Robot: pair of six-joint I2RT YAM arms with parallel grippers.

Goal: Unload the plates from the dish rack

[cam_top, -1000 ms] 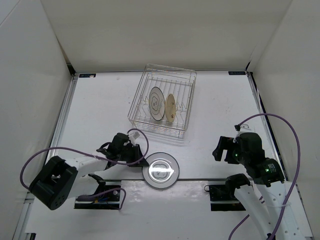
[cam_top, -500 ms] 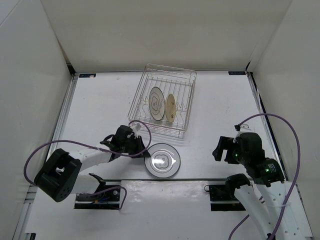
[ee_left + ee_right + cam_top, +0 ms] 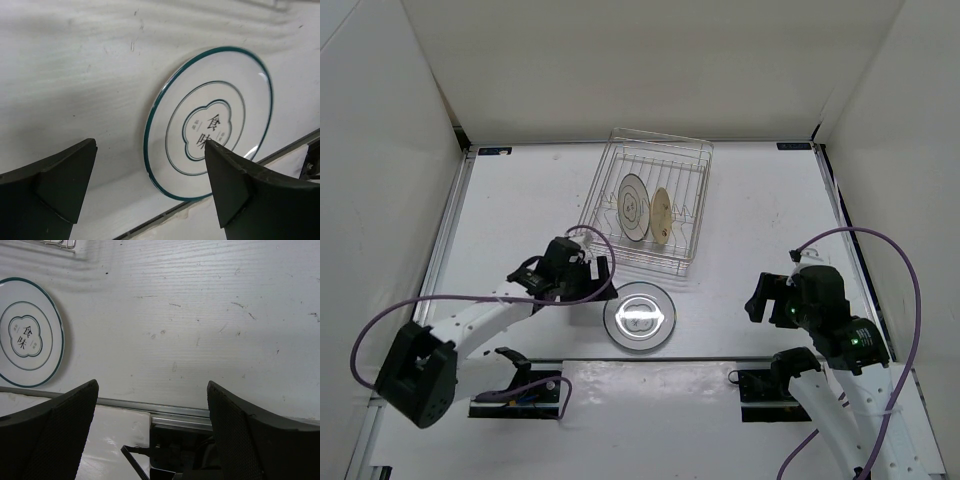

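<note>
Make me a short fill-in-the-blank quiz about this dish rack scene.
The dish rack holds ___ upright plates. Only ___ plate lies flat on the table. The left gripper near it is ___.
Missing words: two, one, open.

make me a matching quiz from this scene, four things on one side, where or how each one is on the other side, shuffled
Things
1. tan plate
2. left pincer
3. nearest plate
4. right pincer

States
a. lying flat on the table, in front of the dish rack
b. open, on the right, away from every plate
c. standing on edge between the dish rack wires
d. open, just left of the nearest plate

Pairs: 1-c, 2-d, 3-a, 4-b
</note>
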